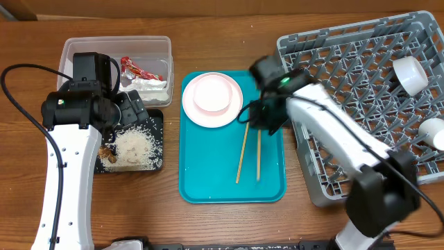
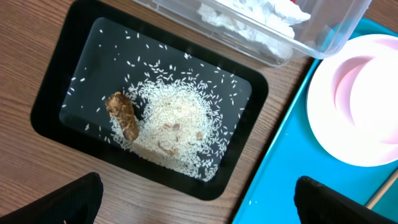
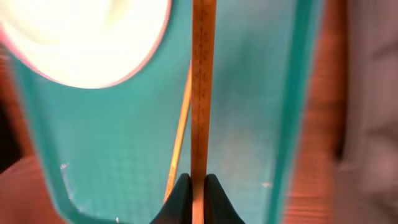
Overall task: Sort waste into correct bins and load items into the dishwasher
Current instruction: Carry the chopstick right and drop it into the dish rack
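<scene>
Large square grey plastic dish rack (image 1: pixel 361 83) sits at the counter's right edge, reaching the far right corner. It is only partly loaded, with a small white cup (image 1: pixel 409 73) and another small white vessel (image 1: pixel 434 132) along its right side; whether that one is a cup or a bowl can't be told.

Teal plastic tray (image 1: pixel 208 180) sits mid-counter and holds what is not yet loaded. A round white plate (image 1: pixel 198 118) lies at its far end with a pale bowl (image 1: pixel 211 96) on it.

Clear plastic rectangular tub (image 1: pixel 69 48) sits at the far left corner. It holds the crumpled white tissue (image 1: pixel 149 87) and the crumpled red wrapper (image 1: pixel 134 67).

Shallow black rectangular tray (image 2: pixel 50 87) sits just nearer than the tub on the left side. It holds the loose white rice grains (image 2: pixel 174 124) and the small brown food scrap (image 2: pixel 123 115).

Judging by this, the waste is sorted; the plate, the bowl and both chopsticks are left to load.

Left gripper (image 2: pixel 198 200) hovers over the black tray with its jaws wide apart and empty. Right gripper (image 3: pixel 198 198) has its jaws clamped on one thin wooden chopstick (image 3: pixel 202 93) over the teal tray. The second chopstick (image 1: pixel 242 154) lies on the tray just beside it.

No readable brands, labels or writing; the wrapper's print is too small to read.
</scene>
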Robot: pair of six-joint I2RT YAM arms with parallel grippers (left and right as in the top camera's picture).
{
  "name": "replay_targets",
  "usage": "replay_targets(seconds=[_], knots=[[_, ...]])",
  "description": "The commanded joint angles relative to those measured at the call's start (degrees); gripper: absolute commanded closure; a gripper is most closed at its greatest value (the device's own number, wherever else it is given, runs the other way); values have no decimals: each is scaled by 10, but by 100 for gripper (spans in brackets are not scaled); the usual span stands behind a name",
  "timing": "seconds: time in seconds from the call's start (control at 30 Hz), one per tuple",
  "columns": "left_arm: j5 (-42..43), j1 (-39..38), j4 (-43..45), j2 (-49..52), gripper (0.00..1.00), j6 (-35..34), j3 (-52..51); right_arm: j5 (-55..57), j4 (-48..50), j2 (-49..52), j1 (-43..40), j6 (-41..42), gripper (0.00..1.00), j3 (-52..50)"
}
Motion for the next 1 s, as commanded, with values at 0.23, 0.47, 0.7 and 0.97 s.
replay_targets(seconds=[0.23,0.47,0.7,0.97], knots=[[-1,3,1,0,0,-4,7,154,-80,-53,-133,-250,96,53],[-1,2,1,0,0,-4,7,125,-52,-52,-167,-280,96,-8],[-1,2,1,0,0,-4,7,83,-6,-52,-160,-309,96,-80],[-1,2,1,0,0,-4,7,51,4,-52,-159,-288,60,-82]])
